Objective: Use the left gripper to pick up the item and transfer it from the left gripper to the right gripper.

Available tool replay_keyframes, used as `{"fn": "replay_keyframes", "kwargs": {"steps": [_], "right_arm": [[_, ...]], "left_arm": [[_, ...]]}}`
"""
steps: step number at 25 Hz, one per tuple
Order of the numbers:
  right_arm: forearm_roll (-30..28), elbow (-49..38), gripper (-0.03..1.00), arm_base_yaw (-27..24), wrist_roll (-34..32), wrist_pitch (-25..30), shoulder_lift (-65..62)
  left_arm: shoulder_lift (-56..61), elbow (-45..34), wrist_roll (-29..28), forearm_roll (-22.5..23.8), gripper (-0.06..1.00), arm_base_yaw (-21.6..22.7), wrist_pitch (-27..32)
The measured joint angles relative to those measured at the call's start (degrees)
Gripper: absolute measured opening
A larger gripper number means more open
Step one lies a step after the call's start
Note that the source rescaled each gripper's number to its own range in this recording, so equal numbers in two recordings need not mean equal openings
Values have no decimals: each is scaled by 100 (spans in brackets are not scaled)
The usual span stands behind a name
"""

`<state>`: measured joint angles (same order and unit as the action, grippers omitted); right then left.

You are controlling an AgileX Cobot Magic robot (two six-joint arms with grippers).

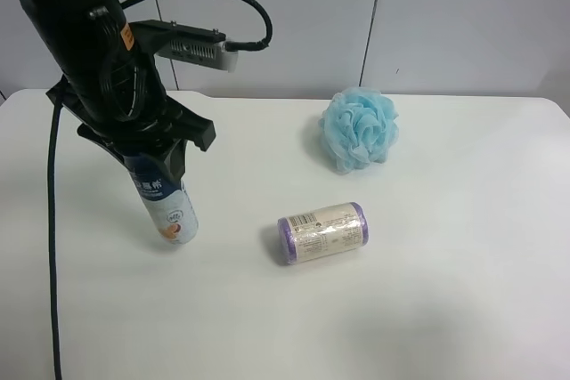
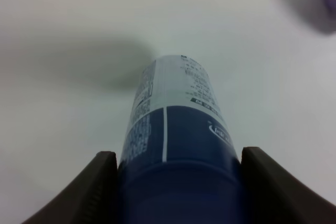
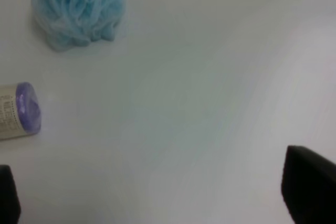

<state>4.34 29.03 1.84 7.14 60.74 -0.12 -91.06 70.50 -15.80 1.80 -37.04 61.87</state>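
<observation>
The item (image 1: 167,202), a slim bottle with a blue-and-white label and an orange picture, hangs tilted in my left gripper (image 1: 160,156) at the exterior high view's left. Its dark blue upper part sits between the black fingers, and its lower end is just above or at the white table (image 1: 427,291); I cannot tell which. In the left wrist view the item (image 2: 176,108) fills the gap of the left gripper (image 2: 176,182), which is shut on it. My right gripper (image 3: 157,187) shows only two dark fingertips (image 3: 310,187) far apart over bare table, open and empty. It is out of the exterior high view.
A purple-ended roll (image 1: 322,232) lies on its side mid-table, also seen as the roll (image 3: 18,111) in the right wrist view. A light blue mesh pouf (image 1: 359,127) sits further back, the pouf (image 3: 77,6) in the right wrist view. A black cable (image 1: 52,246) trails from the left arm.
</observation>
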Motion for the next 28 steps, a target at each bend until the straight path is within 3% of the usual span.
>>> {"fn": "replay_keyframes", "kwargs": {"steps": [11,28], "right_arm": [[0,0,100,0,0,0,0],[0,0,100,0,0,0,0]], "left_arm": [[389,0,580,-837,0,0,-68],[389,0,2141,-2731,0,125,-517]]}}
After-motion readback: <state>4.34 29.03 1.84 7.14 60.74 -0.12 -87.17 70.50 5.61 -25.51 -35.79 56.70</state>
